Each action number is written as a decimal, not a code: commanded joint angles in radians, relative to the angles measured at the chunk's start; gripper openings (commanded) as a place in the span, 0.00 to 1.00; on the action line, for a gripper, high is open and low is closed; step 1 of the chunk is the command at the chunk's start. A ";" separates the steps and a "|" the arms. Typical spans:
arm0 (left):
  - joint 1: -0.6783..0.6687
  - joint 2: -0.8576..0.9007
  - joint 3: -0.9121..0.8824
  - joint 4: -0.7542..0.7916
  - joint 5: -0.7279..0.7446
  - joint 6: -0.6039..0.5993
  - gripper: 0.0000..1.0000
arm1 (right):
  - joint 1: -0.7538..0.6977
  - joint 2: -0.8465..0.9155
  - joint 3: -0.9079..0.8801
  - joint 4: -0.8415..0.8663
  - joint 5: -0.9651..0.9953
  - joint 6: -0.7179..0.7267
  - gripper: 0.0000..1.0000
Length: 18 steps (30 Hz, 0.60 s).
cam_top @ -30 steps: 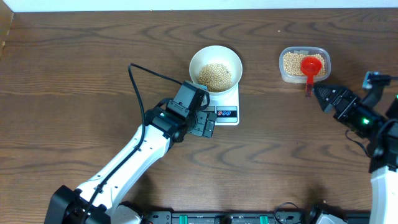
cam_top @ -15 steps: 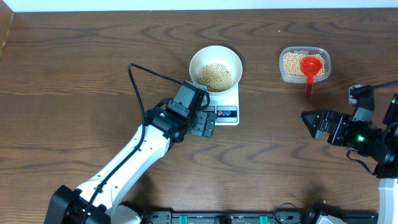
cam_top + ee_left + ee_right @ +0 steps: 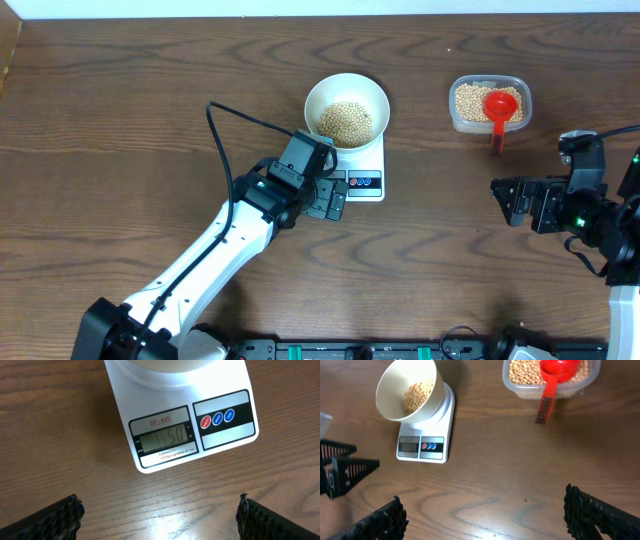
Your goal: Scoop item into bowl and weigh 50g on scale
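A white bowl [image 3: 346,95] holding beige beans [image 3: 345,121] stands on the white scale [image 3: 365,172]; in the left wrist view the scale [image 3: 180,420] shows 50 on its display [image 3: 165,438]. My left gripper [image 3: 334,199] hovers open just in front of the scale, nothing between its fingers [image 3: 65,515]. A clear tub [image 3: 489,105] of beans with a red scoop [image 3: 500,110] resting in it sits at the back right. My right gripper [image 3: 505,200] is open and empty over bare wood, well in front of the tub [image 3: 550,377]. The right wrist view also shows the bowl [image 3: 407,390] and scale [image 3: 422,442].
The scoop's handle [image 3: 495,143] sticks out over the tub's near rim. A black cable [image 3: 240,115] runs from my left arm across the table left of the scale. A wall edge runs along the back.
My right gripper has drawn back from the scoop's handle toward the front of the table, leaving the scoop in the tub. The left arm has not moved.
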 commanded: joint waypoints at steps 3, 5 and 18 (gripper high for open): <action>0.002 -0.008 -0.007 0.001 -0.013 0.005 1.00 | 0.012 -0.016 -0.021 0.032 -0.035 -0.143 0.99; 0.002 -0.008 -0.007 0.001 -0.013 0.006 1.00 | 0.042 -0.058 -0.071 0.109 -0.003 -0.145 0.99; 0.002 -0.008 -0.007 0.001 -0.013 0.006 1.00 | 0.258 -0.539 -0.661 0.781 0.348 0.140 0.99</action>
